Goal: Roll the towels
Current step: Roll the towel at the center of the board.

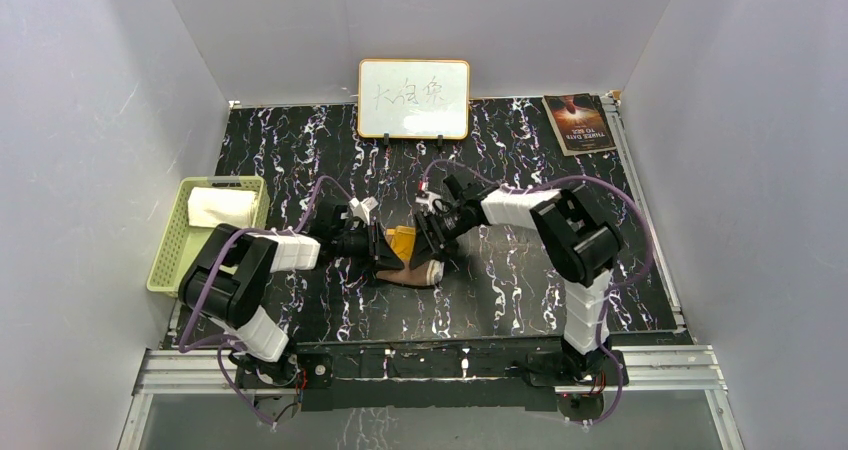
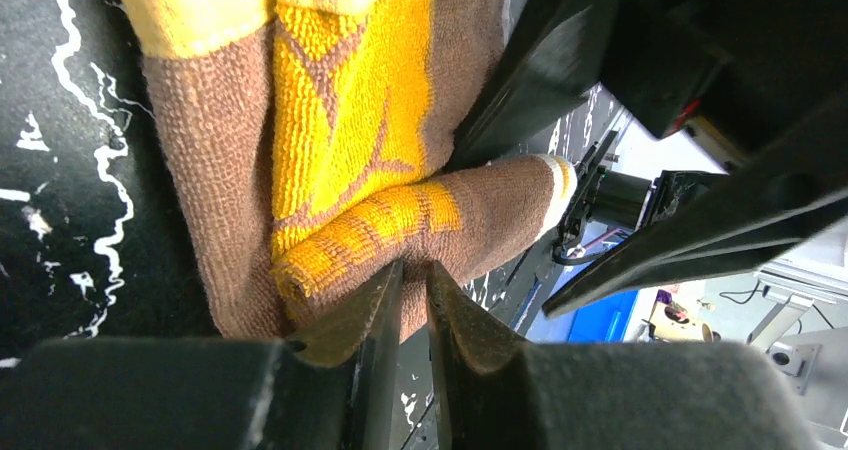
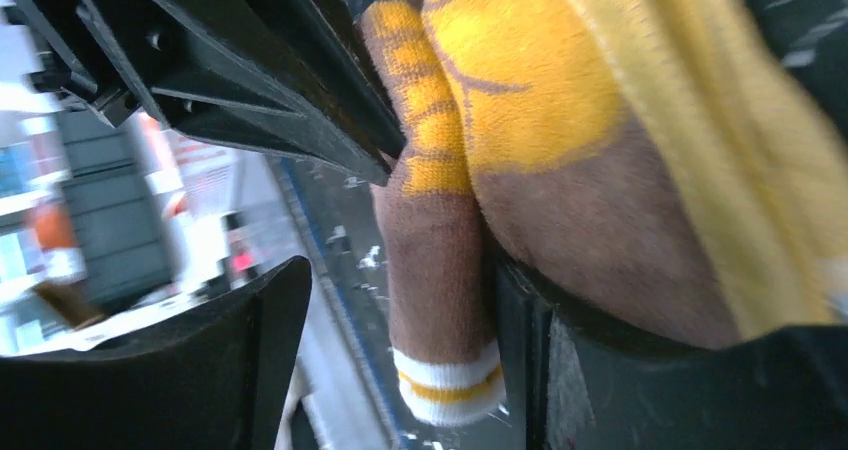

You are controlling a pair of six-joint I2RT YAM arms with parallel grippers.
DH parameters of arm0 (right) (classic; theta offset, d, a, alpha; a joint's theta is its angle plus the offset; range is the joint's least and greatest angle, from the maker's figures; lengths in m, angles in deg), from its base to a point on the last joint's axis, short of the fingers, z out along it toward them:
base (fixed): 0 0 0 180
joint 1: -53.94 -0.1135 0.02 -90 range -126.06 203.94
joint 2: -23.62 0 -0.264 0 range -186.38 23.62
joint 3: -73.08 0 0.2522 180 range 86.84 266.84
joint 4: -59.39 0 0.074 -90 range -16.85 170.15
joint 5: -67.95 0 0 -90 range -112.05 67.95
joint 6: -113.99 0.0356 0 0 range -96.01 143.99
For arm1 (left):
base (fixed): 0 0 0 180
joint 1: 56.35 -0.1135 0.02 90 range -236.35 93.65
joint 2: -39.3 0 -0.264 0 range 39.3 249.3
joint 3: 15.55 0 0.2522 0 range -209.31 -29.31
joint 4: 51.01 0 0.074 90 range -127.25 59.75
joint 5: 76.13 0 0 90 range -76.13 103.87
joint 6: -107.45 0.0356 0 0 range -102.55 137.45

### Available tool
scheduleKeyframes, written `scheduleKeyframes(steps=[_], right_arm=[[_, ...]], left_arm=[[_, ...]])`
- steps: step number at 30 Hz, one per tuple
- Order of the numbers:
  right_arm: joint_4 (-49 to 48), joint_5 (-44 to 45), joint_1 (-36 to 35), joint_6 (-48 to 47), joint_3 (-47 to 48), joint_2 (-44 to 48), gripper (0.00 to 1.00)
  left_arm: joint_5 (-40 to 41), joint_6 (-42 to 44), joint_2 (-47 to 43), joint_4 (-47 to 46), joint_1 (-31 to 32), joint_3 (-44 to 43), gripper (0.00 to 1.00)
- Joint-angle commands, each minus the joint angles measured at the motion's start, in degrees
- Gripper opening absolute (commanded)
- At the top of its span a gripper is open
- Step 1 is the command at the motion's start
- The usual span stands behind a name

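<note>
Small cloth: bright orange-yellow terry, thin brown lines cutting across it, and a broad dark-brown field all round; pale yellow border up one edge; the rolled end flashes a white band with a yellow stripe.
Towel: cream-beige, plain from here.
Basket: pale green, slotted.
Worktop: black, veined everywhere in white with touches of purple.
Whiteboard: white face, dark handwriting, orange-yellow frame.
Booklet: dark cover, reddish-brown picture, pale lettering.
Arms: white shells, black joints, purple cables looping off both.
</note>
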Motion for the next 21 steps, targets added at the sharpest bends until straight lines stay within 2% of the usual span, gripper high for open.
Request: scheduleKeyframes(steps=[1,5,7,10,12,16,21], right_arm=[[4.91,19.94,0.63,-9.64,2.88,8.60,0.66],[-5.48,31.65,-0.46,-12.72,-4.10,21.56,0.69],[-12.85,33.98,-1.86,-16.87,-9.79,27.75,0.70],[-21.56,35.09,-6.31,-28.90,-18.18,36.30,0.72],[-24.10,35.01,-9.60,-36.75,-22.68,40.01,0.74],[-20.88,38.72,-15.60,-48.22,-23.86,41.02,0.73],[-18.26,45.45,-22.09,-54.66,-23.39,35.89,0.70]], left_arm=[[7.94,3.15,3.41,2.31,0.04,0.27,0.16],[8.20,4.64,4.46,3.90,0.02,-0.28,0.16],[8.27,5.35,4.76,4.91,0.02,-0.66,0.16],[8.38,6.28,5.01,6.48,0.02,-1.24,0.15],[8.49,6.50,5.01,7.16,0.04,-1.50,0.15],[8.68,6.56,5.18,7.69,0.03,-1.71,0.15],[8.59,6.34,5.18,7.83,0.02,-1.46,0.15]])
